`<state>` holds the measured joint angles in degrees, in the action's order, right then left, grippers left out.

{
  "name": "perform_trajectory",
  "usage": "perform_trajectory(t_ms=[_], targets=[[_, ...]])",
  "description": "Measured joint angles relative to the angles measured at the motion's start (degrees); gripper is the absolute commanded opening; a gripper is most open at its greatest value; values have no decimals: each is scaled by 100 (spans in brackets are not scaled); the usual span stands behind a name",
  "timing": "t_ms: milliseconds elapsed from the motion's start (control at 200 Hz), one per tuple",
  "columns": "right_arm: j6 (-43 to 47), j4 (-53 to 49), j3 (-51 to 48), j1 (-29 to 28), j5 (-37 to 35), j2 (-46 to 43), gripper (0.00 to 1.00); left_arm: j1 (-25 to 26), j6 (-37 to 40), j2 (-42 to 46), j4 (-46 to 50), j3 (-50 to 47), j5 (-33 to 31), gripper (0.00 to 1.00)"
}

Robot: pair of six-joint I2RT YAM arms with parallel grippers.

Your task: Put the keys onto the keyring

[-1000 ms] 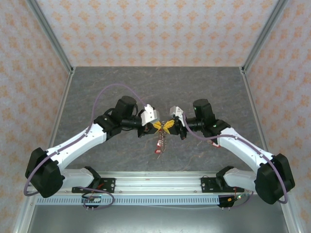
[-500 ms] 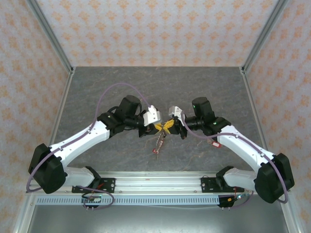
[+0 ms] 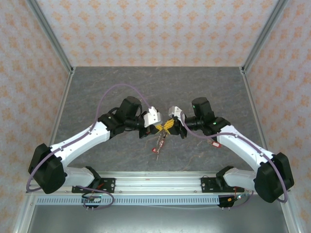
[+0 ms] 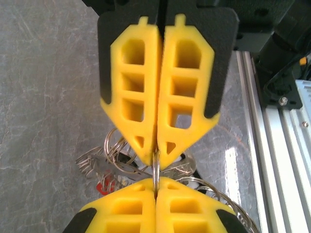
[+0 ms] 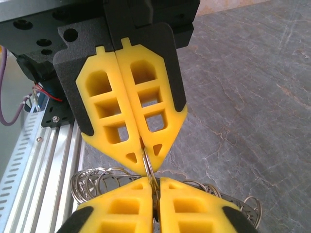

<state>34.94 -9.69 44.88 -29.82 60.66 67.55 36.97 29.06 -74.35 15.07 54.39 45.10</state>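
My left gripper [image 3: 160, 128] and right gripper [image 3: 169, 125] meet tip to tip above the middle of the table. The left is shut and the right is just opening on the same thin metal keyring [image 4: 155, 174], which stands on edge between the yellow tips. In the left wrist view my left gripper [image 4: 156, 162] pinches it from below, with the right gripper's fingers [image 4: 126, 208] above. The right wrist view has my right gripper [image 5: 146, 165] on the keyring [image 5: 148, 170]. Silvery keys [image 4: 95, 165] and a red tag [image 4: 104, 185] hang under the tips as a bunch [image 3: 159, 143].
Several loose wire loops [image 5: 92, 182] hang beside the held ring. The grey stone-patterned table [image 3: 146, 87] lies open behind the grippers. An aluminium rail [image 3: 160, 184] runs along the near edge, and patterned walls close in the back and sides.
The left gripper has come down slightly while staying tip to tip with the right. The hanging bunch of keys shifted a little.
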Motion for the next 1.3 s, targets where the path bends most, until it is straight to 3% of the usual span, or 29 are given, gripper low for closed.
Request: perform_trajectory(t_ms=[440,525,641,661,701,821,1301], targets=[[-802,1532,-702,192,391,-17,13,-186,-907,103,-1366,-662,494,0],[-946,1749,-782,192,435,-24,4,-214,-1023,122,-1510,-726,546,0],[-1104,1886,-820,225,492,-22,0,-227,-1102,122,-1585,-758,538,0],[-1130,1891,-820,227,492,-22,0,-227,-1102,122,-1582,-758,533,4],[-1137,1884,-820,225,490,-22,0,-225,-1060,122,-1545,-750,520,10],[-1069,1707,-780,223,470,-22,0,-210,-798,122,-1143,-551,396,15],[-125,114,-68,-39,15,-24,0,17,129,-24,264,181,-103,20]])
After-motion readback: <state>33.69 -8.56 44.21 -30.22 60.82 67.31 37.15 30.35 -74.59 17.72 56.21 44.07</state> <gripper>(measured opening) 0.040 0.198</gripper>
